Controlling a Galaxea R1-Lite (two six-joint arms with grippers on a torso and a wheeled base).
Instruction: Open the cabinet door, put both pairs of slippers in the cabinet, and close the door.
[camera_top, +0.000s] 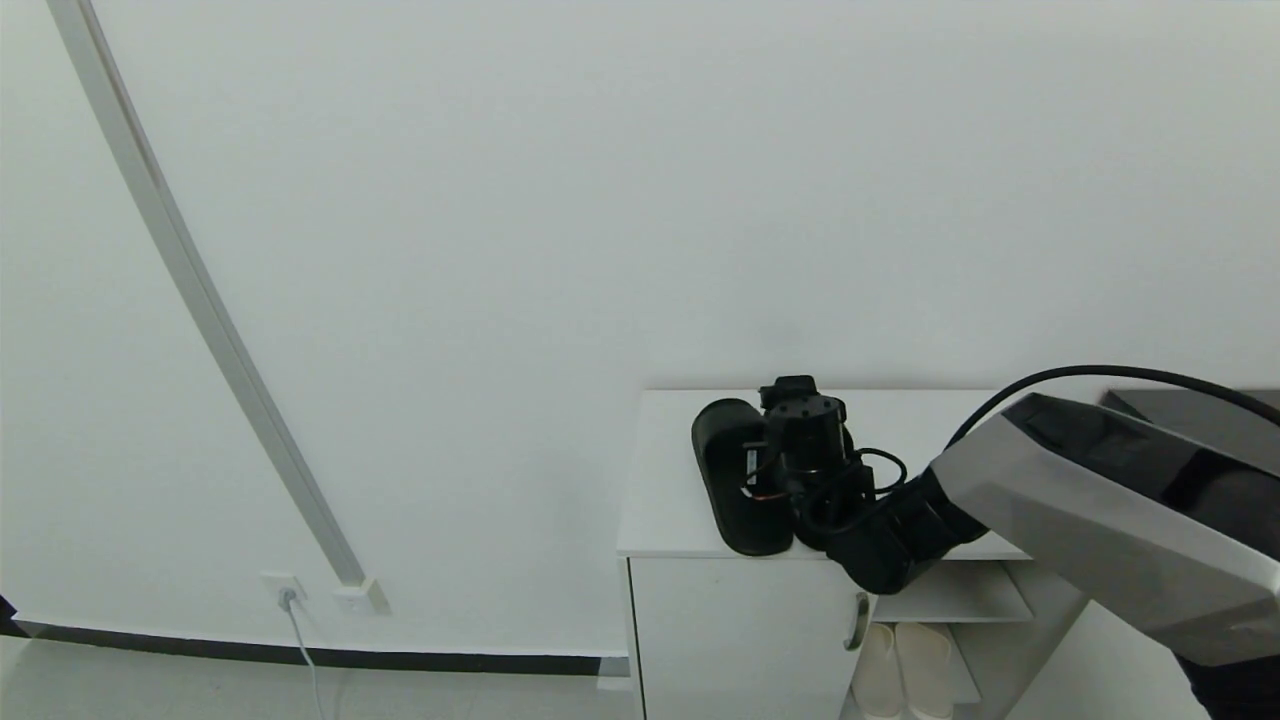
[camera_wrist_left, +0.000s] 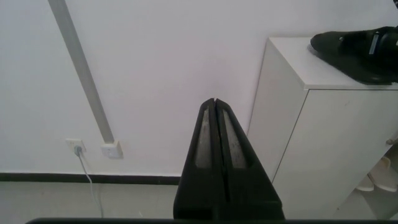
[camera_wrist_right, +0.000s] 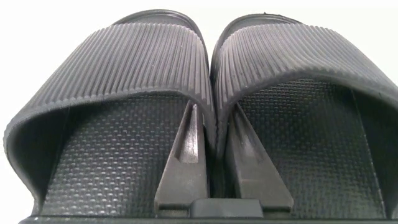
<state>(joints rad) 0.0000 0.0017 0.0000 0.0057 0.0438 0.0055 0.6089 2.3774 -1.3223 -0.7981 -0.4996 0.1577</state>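
Your right end effector (camera_wrist_right: 213, 112) is holding the black slippers (camera_top: 735, 480). One finger (camera_wrist_right: 186, 168) sits inside each slipper, and the two straps that meet in the middle are pinched between the fingers. The black slippers lie side by side on top of the cabinet (camera_top: 660, 500), near its front edge, and your right arm comes in from the right. Your left end effector (camera_wrist_left: 214, 149) is squeezed tight with nothing in it. It hangs in the air off to the left of the cabinet, apart from it, in front of the wall (camera_top: 500, 250). The left door (camera_top: 730, 640) of the cabinet is closed, and its handle (camera_top: 856, 620) is at its right edge. The right side of the cabinet is open, so you can see a shelf (camera_top: 960, 595) in there. The white slippers (camera_top: 925, 670) stand side by side inside, under that shelf. A socket (camera_top: 283, 588) with a cord plugged in is low on the wall, well to the left.
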